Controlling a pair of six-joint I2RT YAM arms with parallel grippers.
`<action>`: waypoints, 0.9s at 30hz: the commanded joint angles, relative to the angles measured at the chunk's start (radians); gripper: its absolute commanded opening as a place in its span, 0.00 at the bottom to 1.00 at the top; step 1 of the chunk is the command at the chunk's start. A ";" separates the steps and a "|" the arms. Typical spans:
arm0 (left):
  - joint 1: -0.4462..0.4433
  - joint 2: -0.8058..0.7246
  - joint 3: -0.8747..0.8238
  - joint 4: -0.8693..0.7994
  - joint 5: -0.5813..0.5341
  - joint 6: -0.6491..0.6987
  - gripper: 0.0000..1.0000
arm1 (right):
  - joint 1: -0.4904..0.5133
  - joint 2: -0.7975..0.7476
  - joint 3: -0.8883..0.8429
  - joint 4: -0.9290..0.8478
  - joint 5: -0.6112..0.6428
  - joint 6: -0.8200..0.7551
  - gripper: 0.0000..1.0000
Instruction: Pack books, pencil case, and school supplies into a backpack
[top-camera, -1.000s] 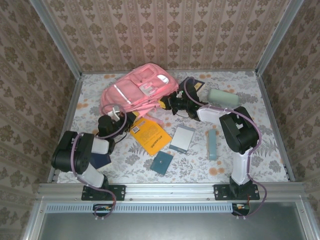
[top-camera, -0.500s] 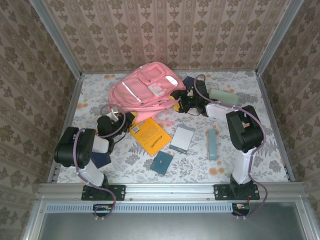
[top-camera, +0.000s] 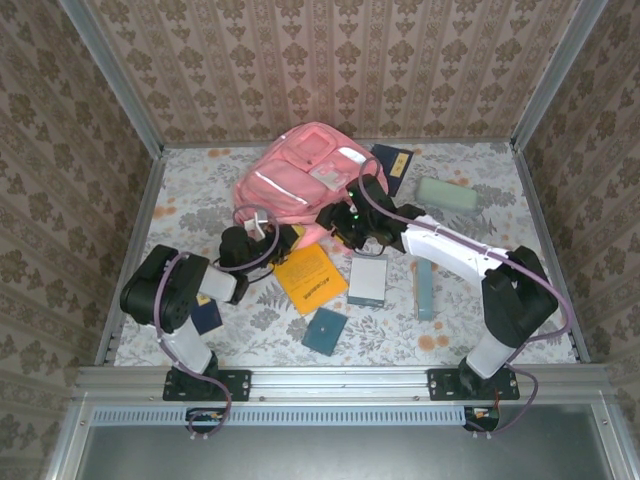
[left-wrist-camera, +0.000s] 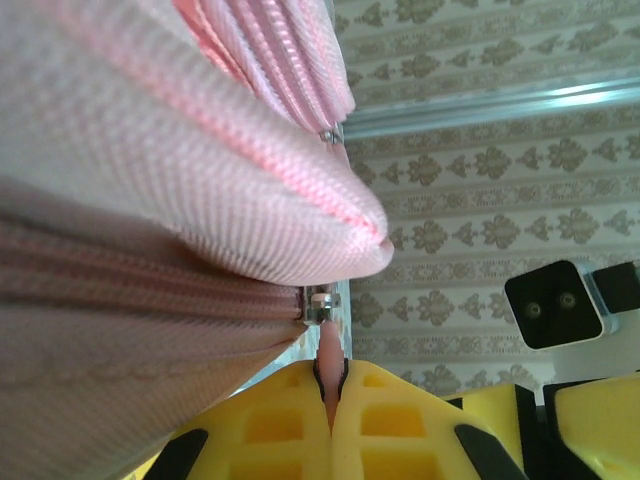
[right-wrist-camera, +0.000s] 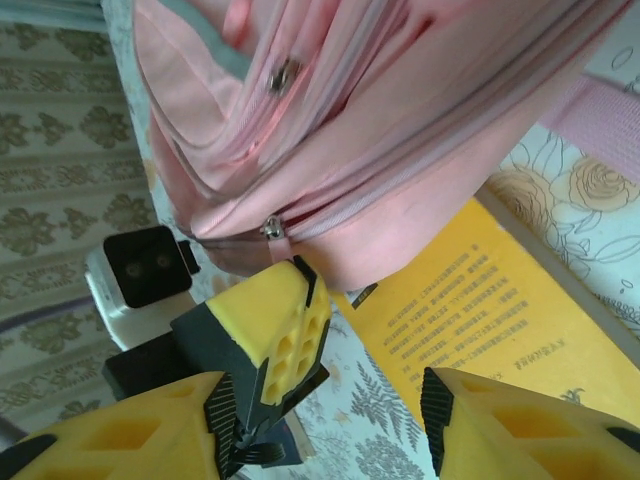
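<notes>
Operator, your findings, left to right.

1. The blue book (top-camera: 208, 318) lies at the left of the table (top-camera: 540, 290), partly under the left arm's forearm.
2. Your left gripper (left-wrist-camera: 332, 378) has its jaws pressed together on the zip pull (left-wrist-camera: 328, 352) of the backpack (top-camera: 300, 175). In the left wrist view the pink tab is pinched between the yellow pads just below the metal slider.
3. The backpack lies at the far middle of the table, its front pockets facing up and its near edge toward both grippers.
4. The orange book (top-camera: 312, 275) lies flat just in front of the backpack. In the right wrist view the bag's lower edge overhangs its far corner.
5. The pad (top-camera: 325, 328) sits near the front edge, apart from the orange book.
6. Your right gripper (right-wrist-camera: 322, 400) has its jaws spread with nothing between them. It is raised beside the left gripper, facing the backpack's zipped edge.
7. The grey book (top-camera: 367, 280) lies flat right of the orange book.
8. The navy book (top-camera: 392, 165) lies just beside the backpack's far right side; contact cannot be determined.
9. The bar box (top-camera: 424, 288) lies right of the grey book.
10. The pencil case (top-camera: 446, 193) lies at the far right, apart from everything else.
</notes>
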 joint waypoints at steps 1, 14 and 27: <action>-0.035 0.001 0.049 0.071 0.018 0.040 0.00 | 0.001 0.049 0.044 -0.041 0.046 0.007 0.53; -0.095 -0.013 0.048 0.028 -0.001 0.056 0.00 | -0.011 0.186 0.090 0.056 0.028 0.099 0.52; -0.081 -0.102 0.056 -0.126 -0.024 0.116 0.00 | -0.064 0.206 0.047 0.088 0.045 0.122 0.00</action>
